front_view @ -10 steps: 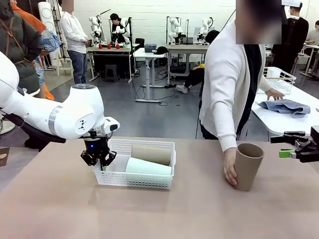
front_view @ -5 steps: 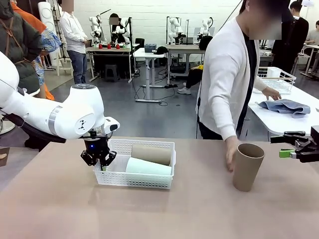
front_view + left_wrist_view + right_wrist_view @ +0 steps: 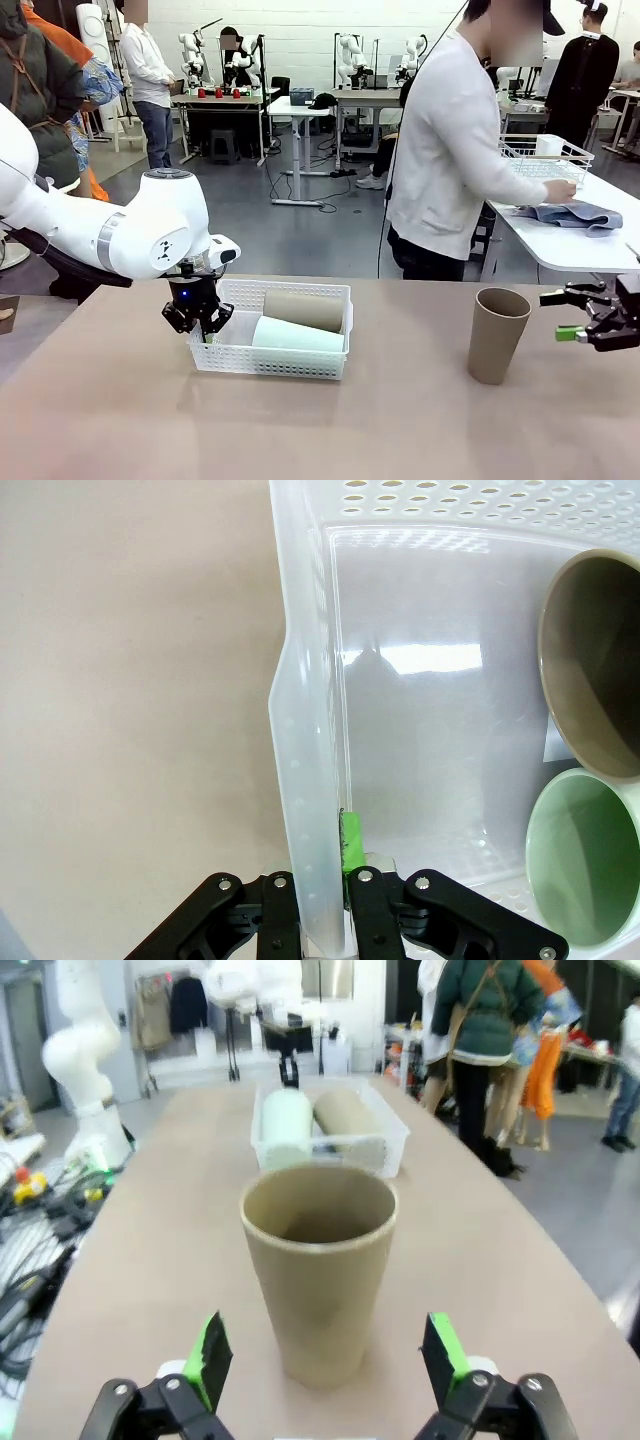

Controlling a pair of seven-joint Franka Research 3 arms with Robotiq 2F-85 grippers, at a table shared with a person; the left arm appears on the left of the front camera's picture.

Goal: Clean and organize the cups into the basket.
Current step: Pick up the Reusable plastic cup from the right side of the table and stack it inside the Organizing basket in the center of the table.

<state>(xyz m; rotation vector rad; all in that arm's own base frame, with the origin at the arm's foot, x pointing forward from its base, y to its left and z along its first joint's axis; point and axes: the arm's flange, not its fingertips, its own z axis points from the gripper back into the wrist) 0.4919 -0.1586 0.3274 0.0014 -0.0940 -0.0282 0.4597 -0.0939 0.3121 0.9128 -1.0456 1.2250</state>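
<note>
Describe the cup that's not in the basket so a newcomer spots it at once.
On the brown table, near the right gripper's open fingers, a tan cup stands alone. Unlike the mint cup and other tan cup lying in the white basket, it is upright.

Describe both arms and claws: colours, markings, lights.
Left arm: glossy white, rounded joints, grey seam ring. Left claw: black linkages, green pad, small blue light above it. Right claw: black, bright green pads on both fingers.

Grey cloth near wire basket, far table.
</note>
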